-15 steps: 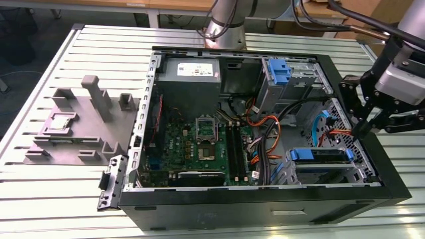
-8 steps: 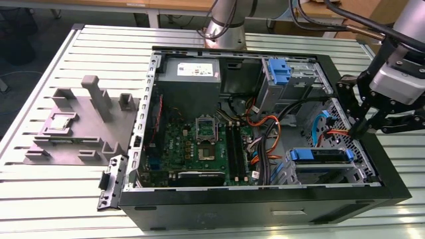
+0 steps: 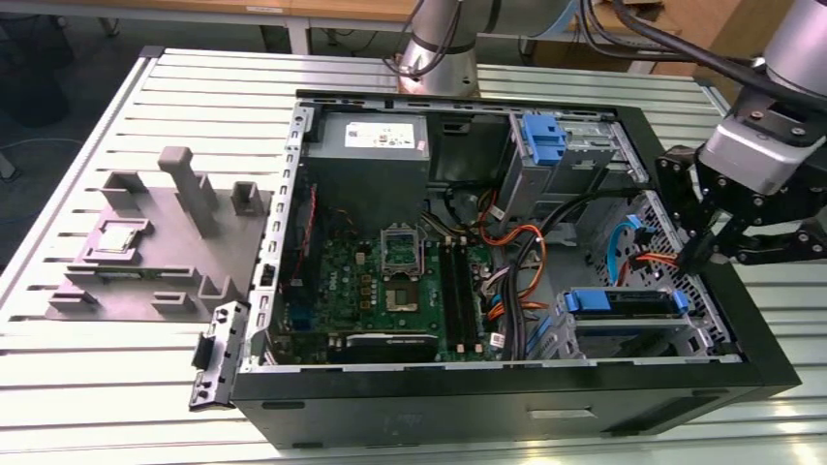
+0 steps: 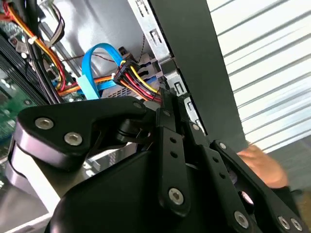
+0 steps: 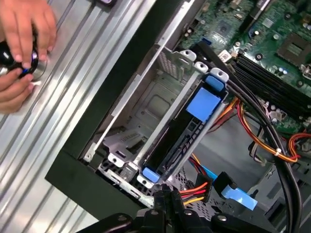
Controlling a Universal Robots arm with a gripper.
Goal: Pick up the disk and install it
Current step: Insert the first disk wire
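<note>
Blue plastic rails mark the disk [image 3: 618, 308], which is seen in the exterior view seated in a metal cage [image 3: 568, 334] in the near corner of the open black case [image 3: 517, 407], on that view's right. In the first wrist view the disk [image 5: 187, 131] is shown edge-on in the cage [image 5: 146, 111], with a blue tab at each end and a blue label patch on its upper part; the slot beside it holds nothing. The gripper [image 3: 704, 254] is held just over the case wall on the exterior view's right, close to the disk but apart from it, and nothing is seen gripped. In both wrist views the fingers [image 5: 165, 204] are seen pressed together, their tips beside a bundle of red, yellow and black wires [image 5: 194, 191] and a flat blue cable [image 5: 233, 191]. The green board [image 3: 387, 281] lies on the case floor, and a grey power supply [image 3: 372, 140] sits in the far corner. A second blue bracket [image 3: 545, 136] is fitted in the far bay. A grey fixture [image 3: 155, 242] rests on the slatted table [image 3: 116, 387] to the exterior view's left of the case. In the first wrist view a person's hands [image 5: 24, 43] are seen on a small dark object on the table outside the case.
</note>
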